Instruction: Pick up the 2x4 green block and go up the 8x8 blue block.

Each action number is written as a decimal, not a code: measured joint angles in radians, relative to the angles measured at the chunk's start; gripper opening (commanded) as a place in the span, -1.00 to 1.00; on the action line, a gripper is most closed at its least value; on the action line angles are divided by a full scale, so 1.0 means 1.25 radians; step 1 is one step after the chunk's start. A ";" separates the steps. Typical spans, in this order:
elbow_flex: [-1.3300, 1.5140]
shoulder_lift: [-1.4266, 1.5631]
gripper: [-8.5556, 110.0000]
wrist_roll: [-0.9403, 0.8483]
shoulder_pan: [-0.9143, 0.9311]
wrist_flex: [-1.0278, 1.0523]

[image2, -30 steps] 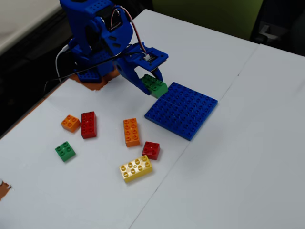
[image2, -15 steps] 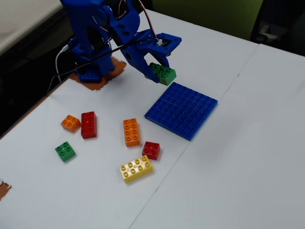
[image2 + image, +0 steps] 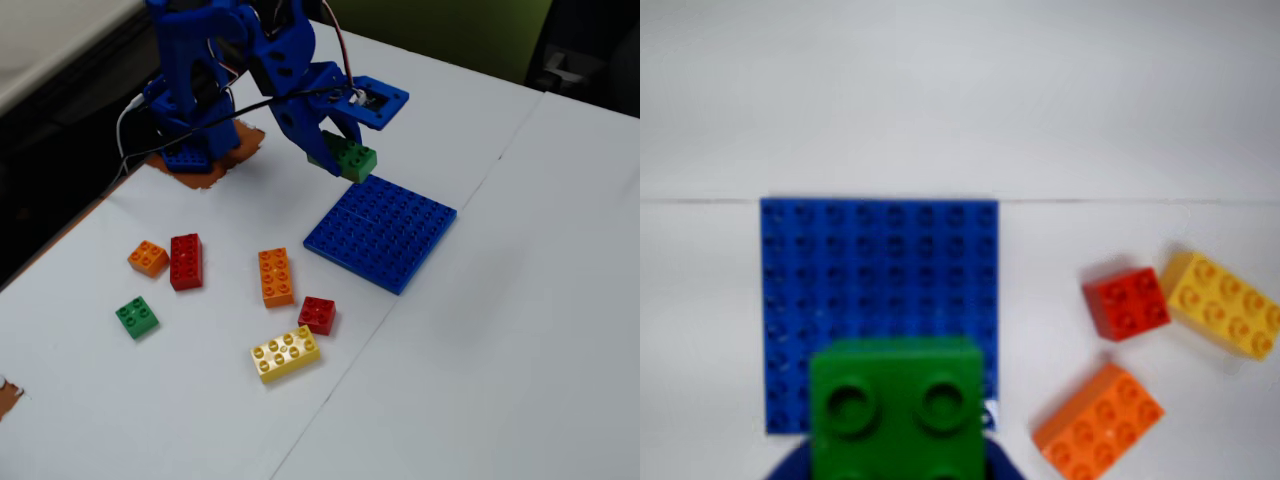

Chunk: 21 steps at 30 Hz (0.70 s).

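Observation:
My blue gripper is shut on the 2x4 green block, which hangs in the air just above the far-left edge of the 8x8 blue block in the fixed view. In the wrist view the green block fills the bottom centre, its studs facing the camera, and the gripper shows only as blue slivers on either side of it. The flat blue baseplate lies beyond and beneath it on the white table.
Loose bricks lie on the table left of the baseplate in the fixed view: orange 2x4, small red, yellow 2x4, red 2x4, small orange, small green. The arm's base stands at the table's back left.
The gripper has carried the green block slightly up and to the right, toward the blue baseplate's edge. The loose bricks have not moved.

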 measured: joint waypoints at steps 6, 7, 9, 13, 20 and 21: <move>-0.102 -0.071 -0.86 0.002 -0.001 -0.004; -0.106 -0.076 -0.86 0.002 -0.002 -0.004; -0.119 -0.097 -0.86 0.002 -0.006 -0.004; -0.160 -0.130 -0.85 0.002 -0.011 -0.002; -0.166 -0.134 -0.85 0.000 -0.011 -0.002; -0.166 -0.134 -0.85 -0.002 -0.011 -0.002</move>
